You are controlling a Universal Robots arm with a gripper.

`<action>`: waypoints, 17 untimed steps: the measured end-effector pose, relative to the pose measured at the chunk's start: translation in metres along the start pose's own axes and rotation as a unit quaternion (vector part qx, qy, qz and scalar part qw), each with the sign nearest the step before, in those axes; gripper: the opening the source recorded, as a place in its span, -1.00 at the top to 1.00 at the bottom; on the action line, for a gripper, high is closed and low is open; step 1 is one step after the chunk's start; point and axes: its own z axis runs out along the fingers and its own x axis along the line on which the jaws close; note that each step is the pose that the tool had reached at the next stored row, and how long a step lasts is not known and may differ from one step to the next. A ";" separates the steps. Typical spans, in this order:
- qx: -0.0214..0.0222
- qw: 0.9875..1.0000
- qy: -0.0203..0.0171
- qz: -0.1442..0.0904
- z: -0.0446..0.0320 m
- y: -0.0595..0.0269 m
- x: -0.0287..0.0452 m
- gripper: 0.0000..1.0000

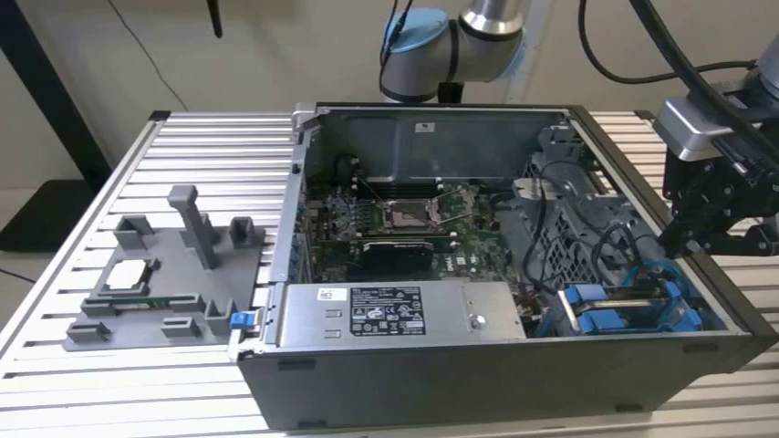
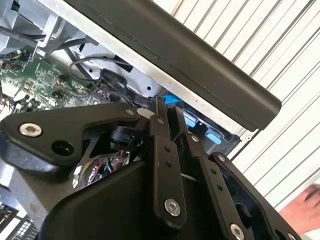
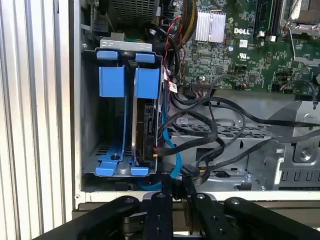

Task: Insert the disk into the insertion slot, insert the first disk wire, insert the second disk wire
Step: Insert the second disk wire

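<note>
Ribbed aluminium table (image 1: pixel 182 128) of parallel slats, carrying an open computer case (image 1: pixel 487 374) with its side panel off and the inside exposed from above. Grey holder (image 1: pixel 171 274) with upright posts: on the table at the exterior view's left, close beside the case wall. Inside the case: green motherboard (image 1: pixel 414 224) toward the middle, and a grey power-supply box (image 1: pixel 389 315) with a printed label along the near wall. Insertion slot (image 3: pixel 117 125): grey sheet-metal bay with blue rails and tabs, in the case corner at the exterior view's right, directly against the outer wall. Disk (image 3: pixel 145 127): standing on edge inside the slot, filling the bay beside the motherboard, blue caddy tabs level with the slot's end; the neighbouring bay between disk and case wall stands free. Black cables (image 3: pixel 220 125) and a thin blue cable (image 3: pixel 175 155): looping over the metal floor beside the disk, crowding the disk's exposed edge. Gripper (image 3: pixel 176 186): black, poised above the case rim at the slot corner, fingers (image 2: pixel 159 125) drawn together with only a thin gap, nothing seen between them; outside the case wall, the slats lie bare. A hand (image 2: pixel 305 210) shows at the table edge in the second wrist view.
</note>
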 end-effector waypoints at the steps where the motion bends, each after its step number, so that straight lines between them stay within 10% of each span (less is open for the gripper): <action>1: 0.000 1.000 -0.002 0.000 -0.0006 0.0000 0.0001 -1.00; 12: 0.001 1.000 -0.031 0.003 -0.0236 0.0119 -0.0018 -1.00; 15: 0.001 0.999 -0.033 0.003 -0.0263 0.0173 -0.0019 -1.00; 17: -0.001 1.000 -0.026 0.003 -0.0265 0.0175 -0.0020 -1.00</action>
